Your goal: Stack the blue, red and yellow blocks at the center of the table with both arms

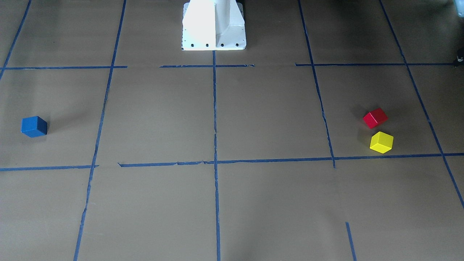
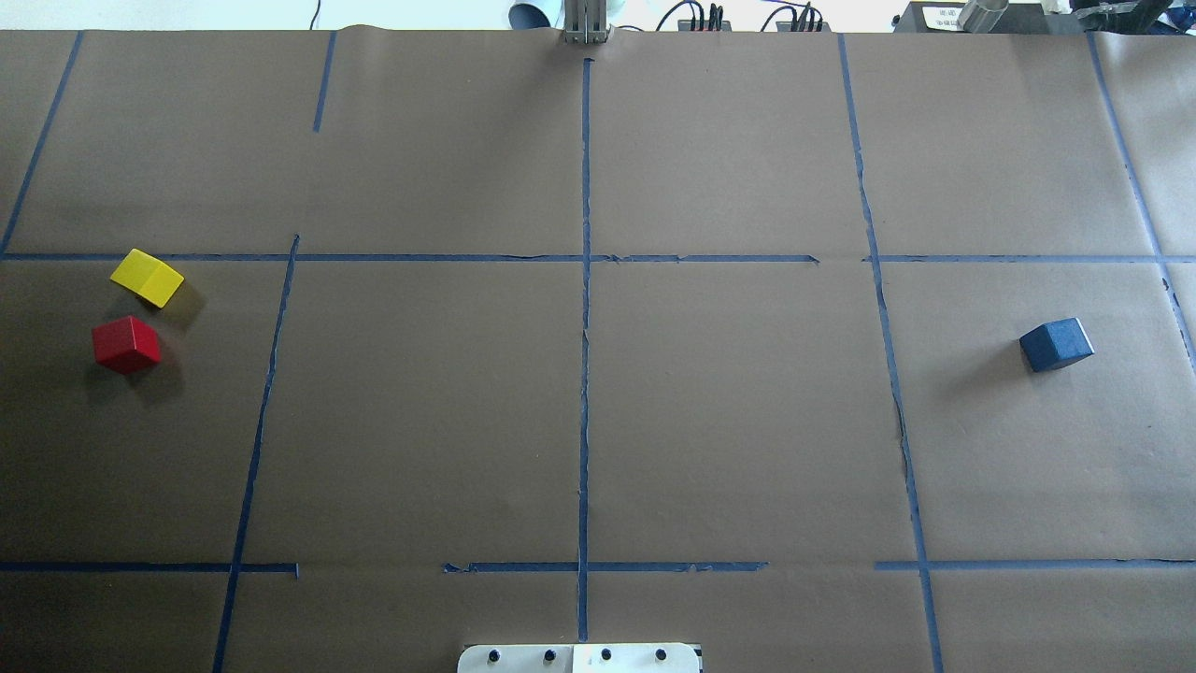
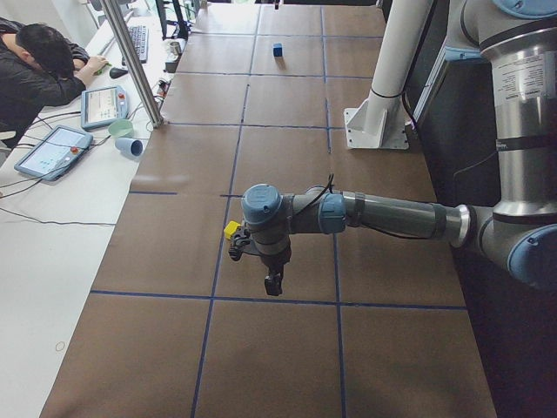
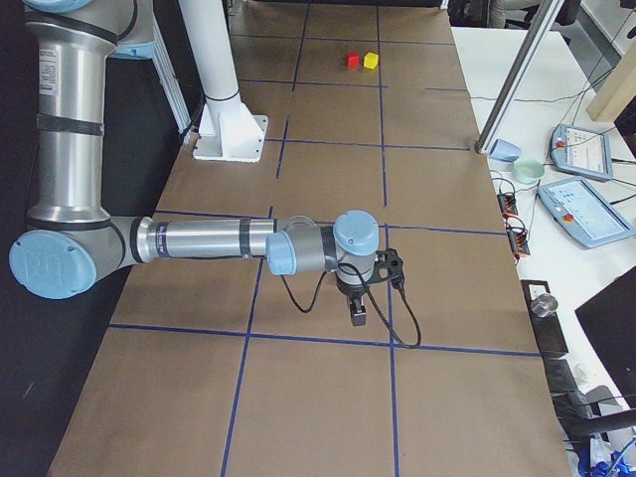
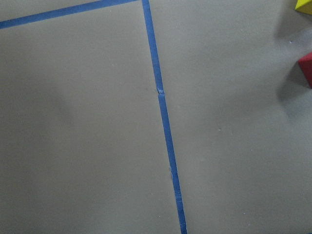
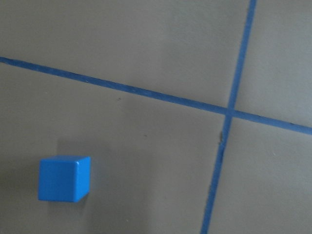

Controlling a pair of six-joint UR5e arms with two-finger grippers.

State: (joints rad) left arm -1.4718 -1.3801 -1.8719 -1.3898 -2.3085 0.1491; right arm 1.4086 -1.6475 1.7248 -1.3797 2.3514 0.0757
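Observation:
The blue block (image 2: pixel 1056 344) lies alone at the right of the table (image 2: pixel 747 421), also in the right wrist view (image 6: pixel 64 178). The red block (image 2: pixel 126 344) and yellow block (image 2: pixel 148 278) lie close together at the far left, apart from each other. Nothing stands on the center of table (image 2: pixel 585 411). In the exterior left view my left gripper (image 3: pixel 273 286) hangs over the table beside the yellow block (image 3: pixel 232 230); open or shut, I cannot tell. My right gripper (image 4: pixel 358 318) hangs over the other end of the table; its state I cannot tell either.
The white pedestal base (image 2: pixel 579 657) stands at the near edge's middle. A person (image 3: pixel 39 70) sits at a side desk with tablets (image 3: pixel 54 150) and a cup (image 3: pixel 130 145). Metal poles (image 3: pixel 135 61) (image 4: pixel 517 70) rise at the table's far edge.

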